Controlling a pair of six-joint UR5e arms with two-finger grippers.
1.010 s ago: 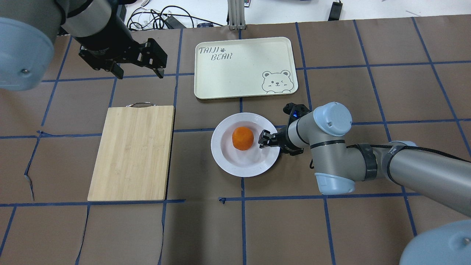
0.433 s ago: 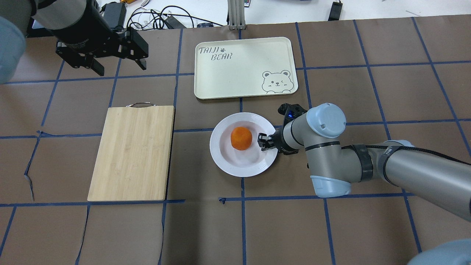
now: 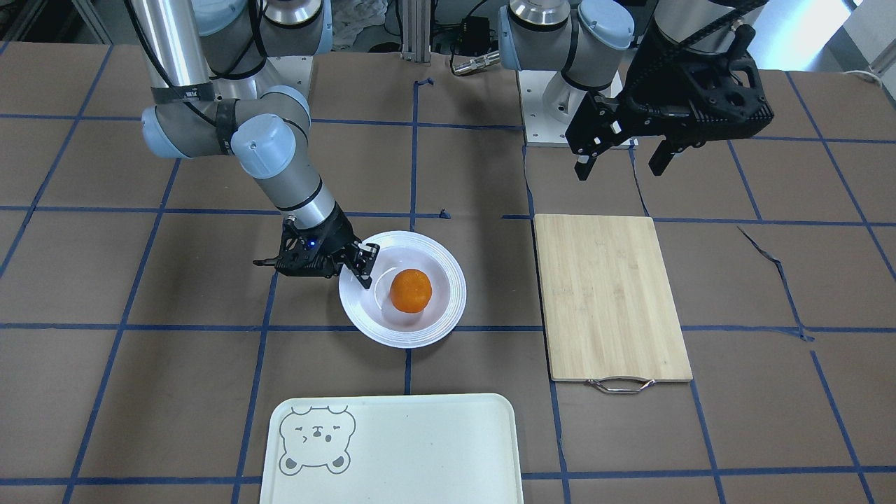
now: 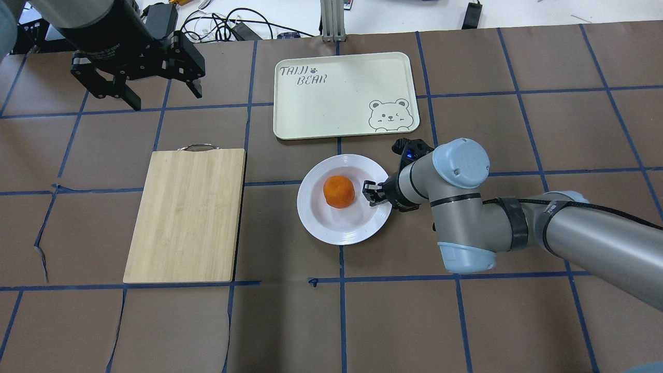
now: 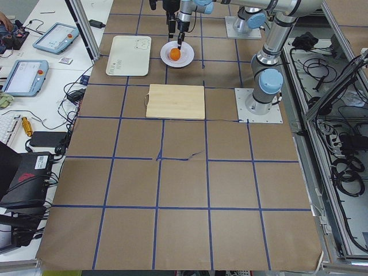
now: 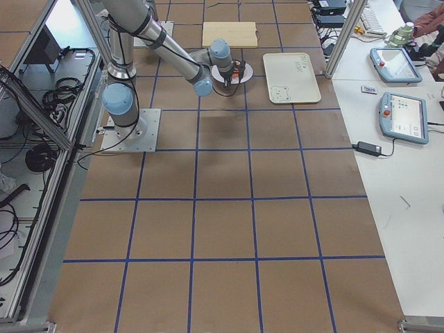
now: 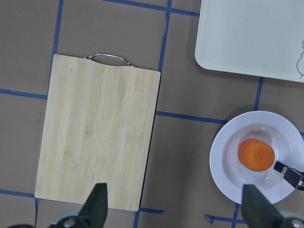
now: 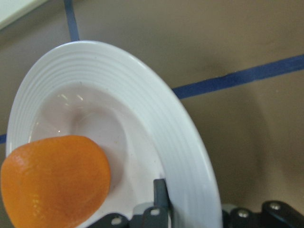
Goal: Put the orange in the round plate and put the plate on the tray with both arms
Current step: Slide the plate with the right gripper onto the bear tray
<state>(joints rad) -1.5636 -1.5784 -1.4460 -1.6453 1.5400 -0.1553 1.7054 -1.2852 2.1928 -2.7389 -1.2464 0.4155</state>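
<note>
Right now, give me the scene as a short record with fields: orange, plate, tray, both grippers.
orange: in the round plate's sunken centre
round plate: beside the tray, not on it
tray: nothing on it
right gripper: shut on the plate's rim, one finger inside it
left gripper: open, empty, raised beyond the bamboo cutting board

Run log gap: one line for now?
orange: in plate; right gripper: shut on plate rim; left gripper: open, empty; plate: not on tray

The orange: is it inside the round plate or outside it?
Inside. The orange rests in the sunken centre of the round plate, with the white rim all around it in the overhead view.
</note>
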